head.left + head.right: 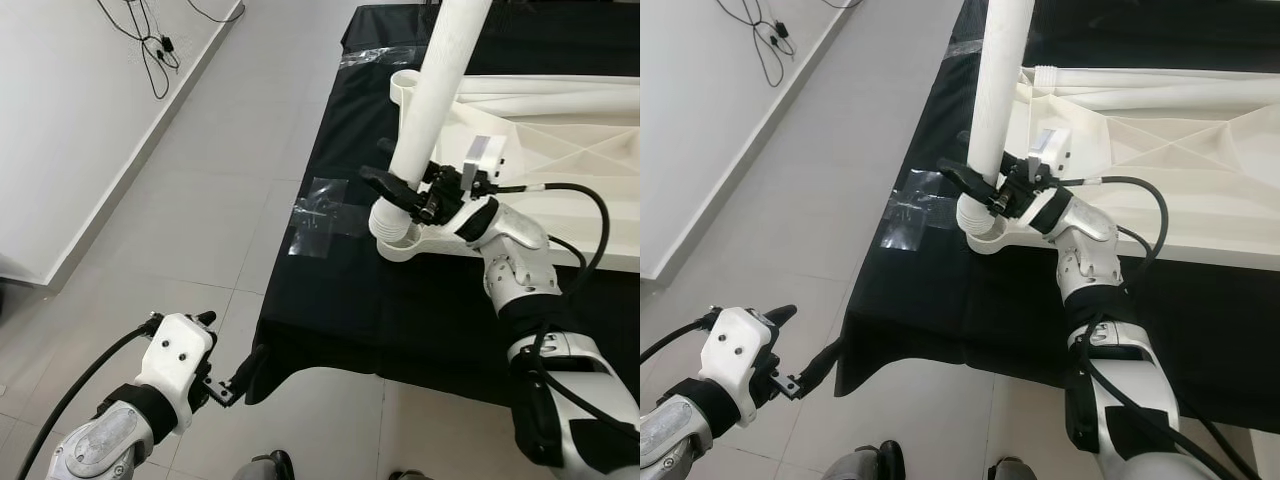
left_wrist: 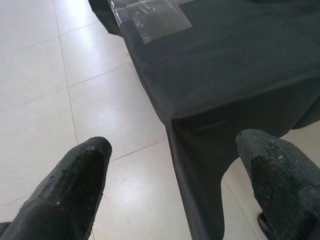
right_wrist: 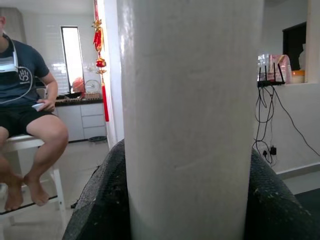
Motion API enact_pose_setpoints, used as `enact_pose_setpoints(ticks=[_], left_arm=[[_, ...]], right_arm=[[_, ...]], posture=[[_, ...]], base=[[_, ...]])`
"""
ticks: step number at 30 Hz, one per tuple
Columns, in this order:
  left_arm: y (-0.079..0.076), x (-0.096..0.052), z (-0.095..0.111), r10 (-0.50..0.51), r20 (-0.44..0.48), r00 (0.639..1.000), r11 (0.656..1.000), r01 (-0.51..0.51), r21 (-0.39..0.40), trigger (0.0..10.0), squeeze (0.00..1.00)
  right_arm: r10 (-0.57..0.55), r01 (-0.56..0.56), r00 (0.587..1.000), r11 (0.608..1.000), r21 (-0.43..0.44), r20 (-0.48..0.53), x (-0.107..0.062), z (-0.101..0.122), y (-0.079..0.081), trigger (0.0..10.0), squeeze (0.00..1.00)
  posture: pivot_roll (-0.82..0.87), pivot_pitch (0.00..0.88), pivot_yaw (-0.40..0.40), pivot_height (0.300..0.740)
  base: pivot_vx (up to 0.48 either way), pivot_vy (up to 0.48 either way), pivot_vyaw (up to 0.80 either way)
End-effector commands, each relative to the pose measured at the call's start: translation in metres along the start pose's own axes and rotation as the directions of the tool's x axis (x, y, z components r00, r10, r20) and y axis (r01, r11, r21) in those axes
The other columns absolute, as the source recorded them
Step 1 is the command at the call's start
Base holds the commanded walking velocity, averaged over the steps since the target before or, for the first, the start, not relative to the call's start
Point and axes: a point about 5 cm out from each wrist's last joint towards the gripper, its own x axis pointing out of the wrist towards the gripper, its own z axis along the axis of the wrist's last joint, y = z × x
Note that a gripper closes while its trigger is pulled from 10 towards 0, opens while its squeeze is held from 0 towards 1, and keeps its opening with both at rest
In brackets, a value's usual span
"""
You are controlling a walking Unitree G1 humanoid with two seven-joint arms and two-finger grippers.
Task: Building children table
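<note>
Work surface: table covered by a black cloth (image 1: 400, 320), cloth hanging over the near edge and corner. Lying directly on it: white tabletop (image 1: 560, 150), flipped underside-up, ribbing visible, sitting toward the far right of the cloth. Its round leg socket (image 1: 400, 240) is at the tabletop's near-left corner. Clear tape patch (image 1: 320, 215) stuck flat on the cloth just left of that socket, second clear strip (image 1: 375, 57) near the cloth's far edge. Around the table, light tiled floor (image 1: 200, 200).
</note>
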Motion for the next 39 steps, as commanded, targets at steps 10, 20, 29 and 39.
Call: enact_pose_setpoints(ticks=[10, 20, 29, 39], left_arm=[[0.000, 0.000, -0.007, 0.006, -0.020, 1.000, 1.000, -0.007, -0.028, 10.0, 0.00], [-0.002, 0.000, -0.007, 0.003, -0.021, 1.000, 0.999, -0.004, -0.032, 10.0, 0.00], [-0.002, 0.000, -0.006, 0.004, -0.018, 1.000, 0.999, -0.005, -0.032, 10.0, 0.00], [-0.001, 0.001, -0.005, 0.009, -0.015, 1.000, 0.999, -0.009, -0.031, 10.0, 0.00]], right_arm=[[0.038, -0.025, 0.993, 0.993, 0.117, -0.114, -0.020, -0.027, 0.008, 10.0, 0.00], [-0.004, 0.016, 0.993, 0.995, 0.098, -0.120, -0.024, -0.023, 0.001, 10.0, 0.00], [-0.047, 0.057, 0.990, 0.995, 0.078, -0.132, -0.025, -0.023, -0.003, 10.0, 0.00], [0.064, -0.048, 0.986, 0.993, 0.110, -0.153, -0.025, -0.029, 0.007, 10.0, 0.00]], posture=[[0.10, 0.251, 0.076, 0.740], [0.10, 0.243, 0.078, 0.740], [0.10, 0.253, 0.076, 0.740], [0.10, 0.258, 0.073, 0.740]], base=[[0.000, 0.000, 0.00], [0.000, 0.000, 0.00], [0.000, 0.000, 0.00], [0.000, 0.000, 0.00]])
